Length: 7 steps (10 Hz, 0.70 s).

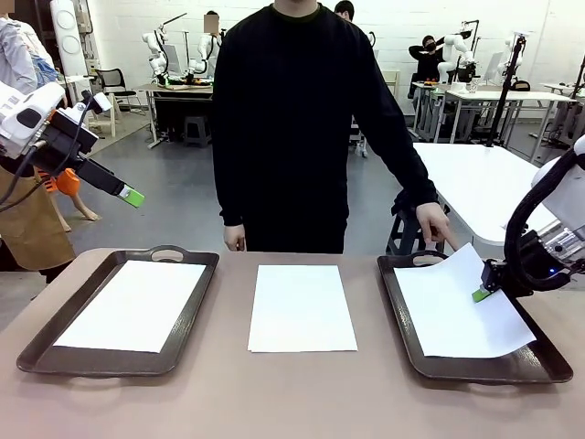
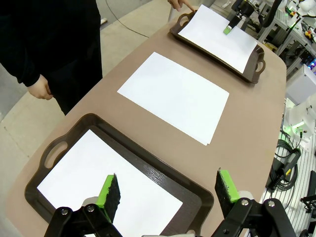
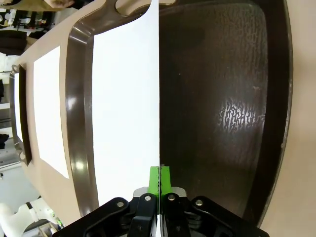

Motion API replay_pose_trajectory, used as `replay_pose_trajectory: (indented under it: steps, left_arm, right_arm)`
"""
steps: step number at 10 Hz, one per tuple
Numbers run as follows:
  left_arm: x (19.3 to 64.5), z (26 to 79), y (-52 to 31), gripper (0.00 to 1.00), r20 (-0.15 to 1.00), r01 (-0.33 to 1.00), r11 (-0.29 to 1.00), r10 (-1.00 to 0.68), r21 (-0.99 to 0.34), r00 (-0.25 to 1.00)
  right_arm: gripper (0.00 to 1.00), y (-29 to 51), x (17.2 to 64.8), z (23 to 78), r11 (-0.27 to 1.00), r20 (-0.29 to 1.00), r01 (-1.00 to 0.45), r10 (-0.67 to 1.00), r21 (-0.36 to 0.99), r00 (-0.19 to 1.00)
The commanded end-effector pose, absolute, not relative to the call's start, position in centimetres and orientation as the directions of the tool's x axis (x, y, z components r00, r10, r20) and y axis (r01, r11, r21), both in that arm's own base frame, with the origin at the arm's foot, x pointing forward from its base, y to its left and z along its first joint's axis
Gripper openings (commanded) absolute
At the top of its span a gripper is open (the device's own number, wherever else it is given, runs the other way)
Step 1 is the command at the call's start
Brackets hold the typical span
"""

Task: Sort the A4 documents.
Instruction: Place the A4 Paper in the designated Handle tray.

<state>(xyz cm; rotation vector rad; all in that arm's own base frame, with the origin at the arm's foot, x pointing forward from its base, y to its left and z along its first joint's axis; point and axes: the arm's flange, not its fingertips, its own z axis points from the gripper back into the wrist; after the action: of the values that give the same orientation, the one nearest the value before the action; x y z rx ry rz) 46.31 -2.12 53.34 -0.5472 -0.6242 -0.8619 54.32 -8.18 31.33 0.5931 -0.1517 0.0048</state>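
Three white A4 documents show. One (image 1: 132,305) lies flat in the left dark brown tray (image 1: 37,352). Another (image 1: 302,306) lies on the bare table between the trays. The third (image 1: 448,311) is in the right tray (image 1: 402,320), and my right gripper (image 1: 482,293) is shut on its right edge, holding that edge a little off the tray floor. The right wrist view shows this sheet (image 3: 128,98) edge-on between the green pads (image 3: 159,177). My left gripper (image 1: 132,195) hangs open, high above the table's left end; its wrist view looks down on the left tray's sheet (image 2: 98,182).
A person in black stands at the far side, one hand (image 1: 434,224) on the right tray's far handle by the sheet's corner. The other hand (image 1: 235,240) hangs at the table's far edge. A white table (image 1: 475,183) stands behind at the right.
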Motion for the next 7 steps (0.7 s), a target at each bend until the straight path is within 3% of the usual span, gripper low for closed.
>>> replay_pose_trajectory:
  steps: [1,2,7]
  left_arm:
    - [46.26,53.36,-2.19,1.00,0.692,0.824,0.536,-0.526,-0.181,0.494]
    - [46.26,53.36,-2.19,1.00,0.692,0.824,0.536,-0.526,-0.181,0.494]
    - [46.26,53.36,-2.19,1.00,0.692,0.824,0.536,-0.526,-0.181,0.494]
  right_arm:
    - [0.01,-7.75,53.86,31.19,0.834,0.134,-0.023,-0.062,0.552,0.989]
    - [0.01,-7.60,53.91,31.25,0.835,0.131,-0.022,-0.060,0.550,0.990]
    - [0.47,-7.45,54.12,31.69,0.858,0.126,-0.033,-0.037,0.512,0.991]
